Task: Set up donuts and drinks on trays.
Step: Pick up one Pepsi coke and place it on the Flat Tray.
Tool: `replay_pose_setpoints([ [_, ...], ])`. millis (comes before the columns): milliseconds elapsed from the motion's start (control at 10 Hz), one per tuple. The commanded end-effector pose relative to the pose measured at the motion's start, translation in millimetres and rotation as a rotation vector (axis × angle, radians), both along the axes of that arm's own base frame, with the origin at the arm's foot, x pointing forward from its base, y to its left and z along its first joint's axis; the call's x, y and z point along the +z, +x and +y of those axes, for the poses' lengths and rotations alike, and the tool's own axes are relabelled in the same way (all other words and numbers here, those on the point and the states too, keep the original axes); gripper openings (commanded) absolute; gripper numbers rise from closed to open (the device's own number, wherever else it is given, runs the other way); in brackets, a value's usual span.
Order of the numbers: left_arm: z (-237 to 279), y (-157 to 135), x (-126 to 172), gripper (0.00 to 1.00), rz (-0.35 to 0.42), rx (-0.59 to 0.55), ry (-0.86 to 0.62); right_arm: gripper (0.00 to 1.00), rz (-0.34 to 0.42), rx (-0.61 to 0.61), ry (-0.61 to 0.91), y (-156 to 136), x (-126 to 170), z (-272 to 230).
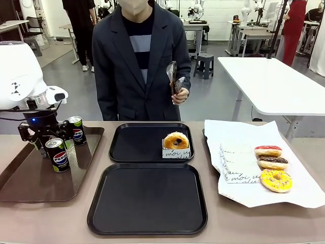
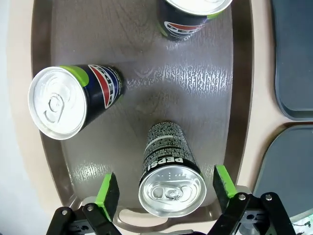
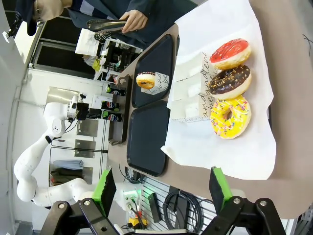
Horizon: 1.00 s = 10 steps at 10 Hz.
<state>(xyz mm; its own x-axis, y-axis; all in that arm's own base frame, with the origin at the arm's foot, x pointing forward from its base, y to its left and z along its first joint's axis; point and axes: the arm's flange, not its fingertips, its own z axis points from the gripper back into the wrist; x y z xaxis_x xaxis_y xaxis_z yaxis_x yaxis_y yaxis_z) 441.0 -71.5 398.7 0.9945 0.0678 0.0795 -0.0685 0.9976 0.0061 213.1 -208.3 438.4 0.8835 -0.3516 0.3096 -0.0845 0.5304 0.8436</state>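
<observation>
My left gripper [image 2: 166, 188] is open above the brown tray [image 2: 142, 105], its green pads either side of one drink's [image 2: 164, 147] silver top with gaps on both sides. Two more drinks [image 2: 73, 100] [image 2: 190, 14] stand on that tray. From the front, the left gripper [image 1: 43, 133] hangs over the drinks [image 1: 57, 154] [image 1: 77, 130]. Two black trays lie mid-table: the far tray [image 1: 137, 145] carries a golden donut [image 1: 176, 141] in a paper box, the near tray [image 1: 147, 201] is bare. My right gripper [image 3: 161, 188] is open, holding nothing, high over the table's right end.
A white paper sheet [image 1: 299, 190] at the right holds a red donut [image 1: 268, 151], a chocolate donut [image 1: 272, 162], a yellow sprinkled donut [image 1: 275, 180] and white boxes [image 1: 234, 163]. A person behind the far tray holds metal tongs [image 1: 172, 76].
</observation>
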Motion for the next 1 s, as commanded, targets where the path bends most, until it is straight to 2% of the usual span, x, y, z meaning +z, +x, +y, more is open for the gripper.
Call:
replay_pose_setpoints([
  [0, -6.1, 2.2, -8.2, 1.00, -0.023, 0.013, -0.018, 1.00, -0.006, 0.002, 0.008, -0.4, -1.4, -1.1],
  [200, -9.8, 10.1, -10.4, 1.00, -0.003, 0.013, -0.013, 1.00, -0.006, 0.002, 0.008, -0.4, -1.4, -1.1],
  [700, -11.9, 9.3, -20.2, 1.00, 0.007, 0.026, 0.009, 1.00, -0.006, 0.002, 0.008, -0.4, -1.4, -1.1],
  [800, -12.5, 10.8, -19.3, 0.95, 0.011, 0.023, 0.015, 1.00, -0.006, 0.002, 0.008, -0.4, -1.4, -1.1],
  [900, -12.0, 10.9, -18.9, 0.81, 0.005, 0.023, 0.020, 1.00, -0.006, 0.002, 0.008, -0.4, -1.4, -1.1],
])
